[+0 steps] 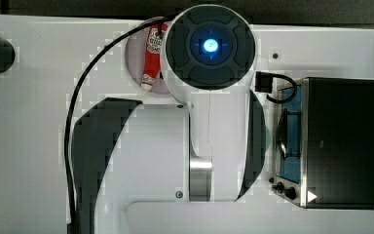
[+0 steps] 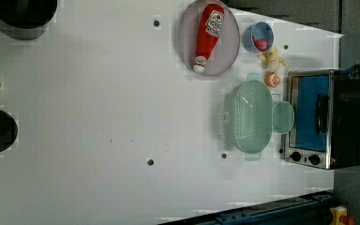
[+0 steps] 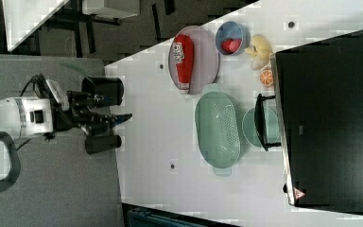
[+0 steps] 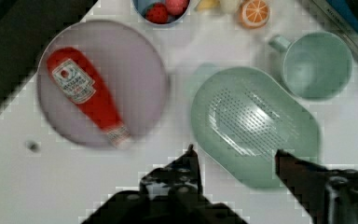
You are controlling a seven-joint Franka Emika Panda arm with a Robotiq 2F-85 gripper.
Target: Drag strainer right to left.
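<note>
We see the white desk first, then the black oven at the right view's right edge; the arm spreads across the top view, and in the right view it stands high and well apart from everything on the desk.

The strainer lies in the left view just beside the oven, its long rim touching or nearly touching the mug that sits between it and the oven door; the plate with the ketchup bottle is near it, and the small bowl and orange slice lie close by.

The gripper hangs above the strainer's near rim in the wrist view with its fingers spread apart and nothing between them.

We judge the task barely begun: the step in hand is the approach; next we would need to come down so one finger sits inside the strainer wall and one outside, close on the rim, then pull it across the bare desk toward the left view's left, away from the mug, keeping clear of the plate.
</note>
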